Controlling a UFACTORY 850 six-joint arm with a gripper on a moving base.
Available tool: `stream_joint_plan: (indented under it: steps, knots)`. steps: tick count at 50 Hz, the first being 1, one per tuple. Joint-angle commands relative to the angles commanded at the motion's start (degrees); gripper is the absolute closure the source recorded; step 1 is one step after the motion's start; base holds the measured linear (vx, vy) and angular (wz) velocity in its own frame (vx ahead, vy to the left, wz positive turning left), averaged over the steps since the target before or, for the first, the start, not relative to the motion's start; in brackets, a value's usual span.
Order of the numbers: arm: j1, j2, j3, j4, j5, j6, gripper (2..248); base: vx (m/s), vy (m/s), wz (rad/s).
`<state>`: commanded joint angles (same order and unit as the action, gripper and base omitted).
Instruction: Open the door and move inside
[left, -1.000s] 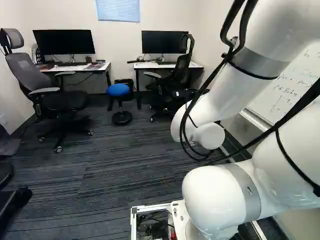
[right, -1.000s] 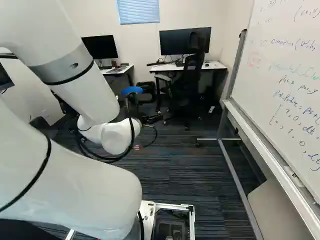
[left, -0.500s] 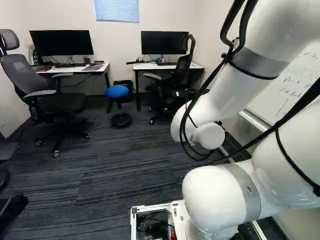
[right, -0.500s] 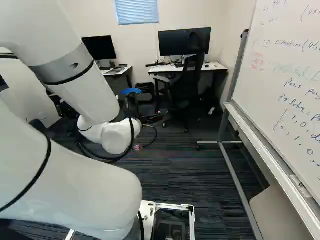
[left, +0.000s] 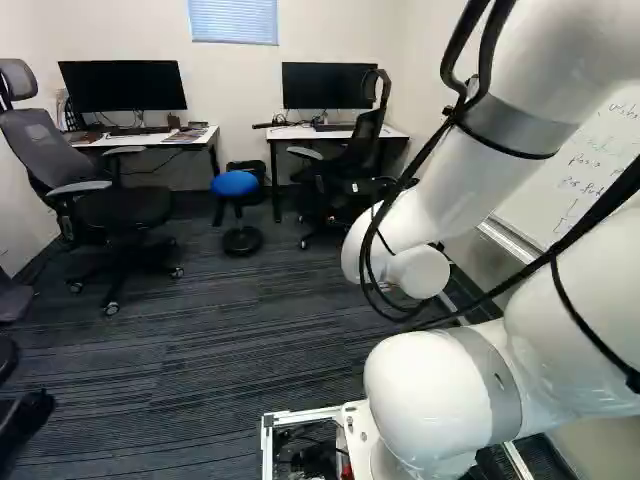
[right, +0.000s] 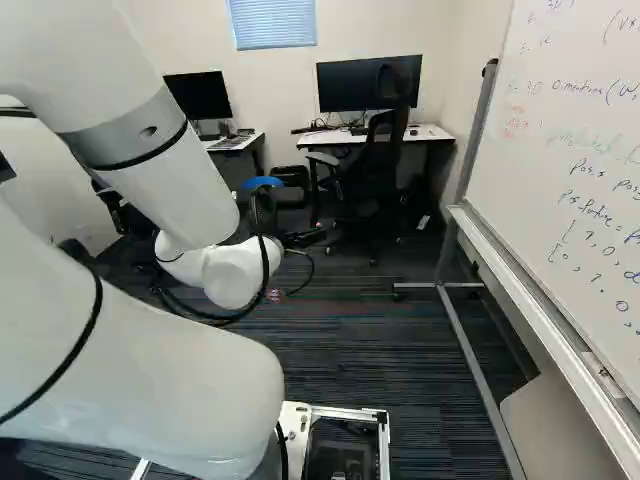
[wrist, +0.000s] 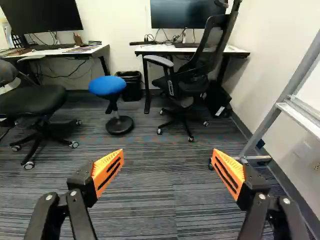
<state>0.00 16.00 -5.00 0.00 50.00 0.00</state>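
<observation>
The gripper (wrist: 168, 150) is released, its fingers spread wide apart and pointing ahead, between them the carpet (wrist: 150, 210). Beyond stand an upright blue stool (wrist: 107, 86) and a black chair at a desk (wrist: 236, 51). The door's place and long axis I cannot tell.

A stool (wrist: 107, 85) stands between two office chairs (wrist: 33, 102).
</observation>
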Motion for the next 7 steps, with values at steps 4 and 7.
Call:
stream_joint_plan:
  steps: [4, 7]
  knots:
    - [0.0, 0.0, 0.0, 0.0, 0.0, 0.0, 3, 0.0, 0.0, 0.0]
    - [0.0, 0.0, 0.0, 0.0, 0.0, 0.0, 3, 0.0, 0.0, 0.0]
